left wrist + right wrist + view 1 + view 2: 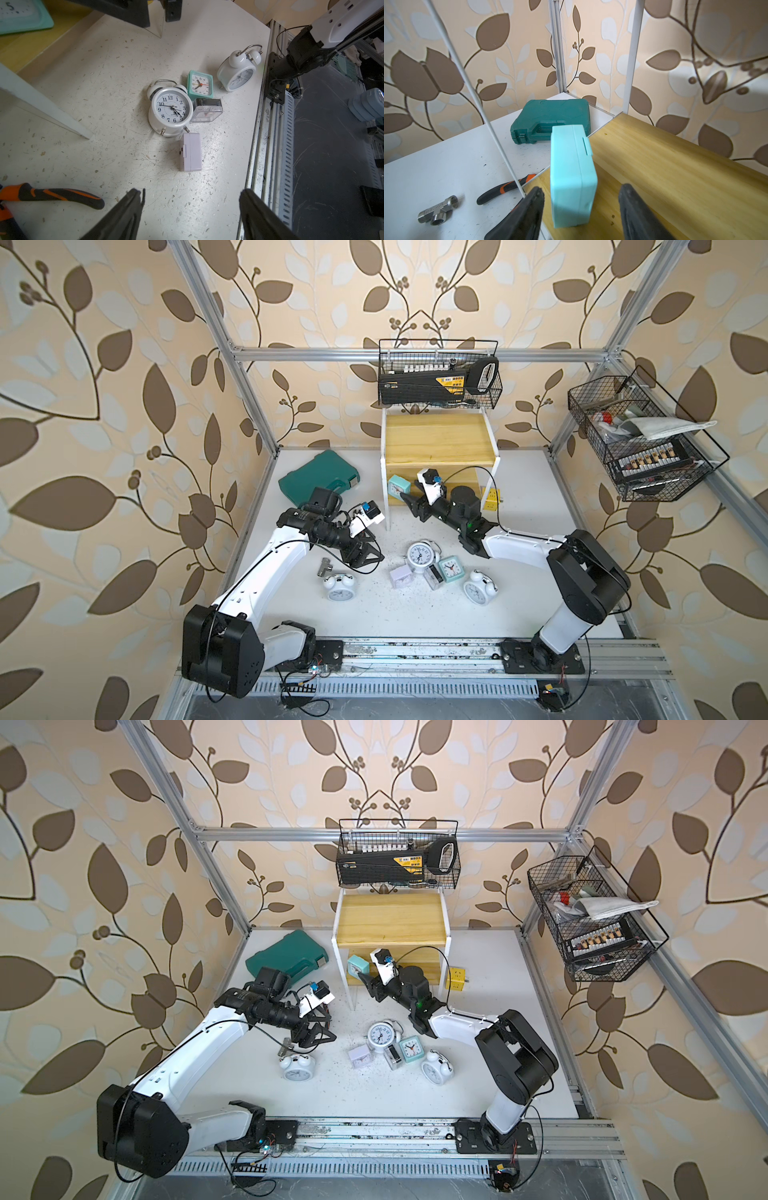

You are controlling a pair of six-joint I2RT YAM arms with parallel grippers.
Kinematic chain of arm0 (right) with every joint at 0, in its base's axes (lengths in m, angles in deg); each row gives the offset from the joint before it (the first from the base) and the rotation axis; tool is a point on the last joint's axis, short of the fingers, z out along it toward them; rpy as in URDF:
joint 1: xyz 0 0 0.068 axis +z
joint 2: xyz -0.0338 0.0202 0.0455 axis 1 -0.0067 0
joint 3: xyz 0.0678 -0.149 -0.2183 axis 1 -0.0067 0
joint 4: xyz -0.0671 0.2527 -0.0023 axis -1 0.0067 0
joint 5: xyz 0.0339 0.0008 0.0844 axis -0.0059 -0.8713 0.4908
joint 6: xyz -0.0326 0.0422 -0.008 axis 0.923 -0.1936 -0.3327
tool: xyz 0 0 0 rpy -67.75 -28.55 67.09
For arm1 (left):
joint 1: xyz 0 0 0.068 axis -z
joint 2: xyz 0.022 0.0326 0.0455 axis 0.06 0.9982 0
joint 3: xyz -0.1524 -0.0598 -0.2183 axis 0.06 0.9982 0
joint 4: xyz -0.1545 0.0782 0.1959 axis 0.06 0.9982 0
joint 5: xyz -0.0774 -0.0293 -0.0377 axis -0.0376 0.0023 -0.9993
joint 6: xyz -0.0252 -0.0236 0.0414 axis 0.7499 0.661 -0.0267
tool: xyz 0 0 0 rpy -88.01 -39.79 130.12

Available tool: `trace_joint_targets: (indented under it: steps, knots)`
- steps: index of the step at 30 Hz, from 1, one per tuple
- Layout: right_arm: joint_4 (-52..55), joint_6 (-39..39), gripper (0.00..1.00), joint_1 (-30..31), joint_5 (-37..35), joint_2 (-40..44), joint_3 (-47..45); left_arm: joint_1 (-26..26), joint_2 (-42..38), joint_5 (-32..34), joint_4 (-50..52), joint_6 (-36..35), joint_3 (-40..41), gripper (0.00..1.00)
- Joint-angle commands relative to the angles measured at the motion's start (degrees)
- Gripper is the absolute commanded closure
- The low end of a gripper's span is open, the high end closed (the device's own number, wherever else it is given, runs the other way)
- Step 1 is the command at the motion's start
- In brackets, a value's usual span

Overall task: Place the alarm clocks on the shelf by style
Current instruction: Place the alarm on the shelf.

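Turquoise square clock (572, 176) upright on lower board of shelf (440, 435); six other clocks (419, 558) loose before it

Beige wallpaper (104, 364), brown leaf pattern; white scuffed table (374, 614).
Mint clock (572, 176), lilac clock (191, 151), clear clock (207, 110), white twin-bell clock (170, 110); light yellow shelf (436, 435); dark green case (550, 118).

Square clock (398, 486) on lower board of shelf (440, 435) (left end), other clocks (419, 558) on table (415, 614) before it
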Motion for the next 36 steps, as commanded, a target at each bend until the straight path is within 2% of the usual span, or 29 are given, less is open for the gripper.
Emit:
trace_joint_targets:
  steps: [1, 10, 14, 18, 24, 28, 33, 34, 36]
  knots:
    - [1.0, 0.5, 0.40, 0.3, -1.9, 1.1, -1.2, -0.8, 0.1, -2.1, 0.5, -0.8, 0.2, 0.23]
    - [2.0, 0.5, 0.46, 0.3, -4.6, 1.1, -1.3, -0.7, 0.5, -2.4, 0.6, -0.9, 0.1, 0.22]
    - [2.7, 0.5, 0.52, 0.3, -4.6, 0.1, -0.1, -0.7, 0.8, -2.5, 0.7, -1.1, 0.2, 0.22]
    - [3.4, 0.6, 0.68, 0.3, -4.6, -0.9, 1.4, -0.7, 0.7, -2.6, 0.9, -1.5, 0.4, 0.22]
    - [4.3, 0.6, 0.71, 0.4, -3.8, -1.6, 2.9, -0.7, 1.1, -3.0, 1.1, -2.0, 0.5, 0.22]
    - [4.9, 0.5, 0.69, 0.5, -3.4, -0.7, 2.7, -0.7, 2.0, -3.1, 1.2, -2.2, 0.8, 0.20]
    - [9.2, -1.3, 0.50, 0.5, -5.0, 2.8, 2.0, 0.9, 4.1, -0.7, 0.8, -1.8, 0.9, 0.18]
    - [10.6, -1.6, 0.47, 0.6, -5.1, 3.6, 1.8, 1.4, 4.6, 0.3, 0.3, -1.5, 1.2, 0.12]
    - [13.1, -2.0, 0.41, 0.5, -4.3, 5.2, 1.5, 2.6, 5.3, 2.0, -0.8, -0.9, 1.6, 0.10]
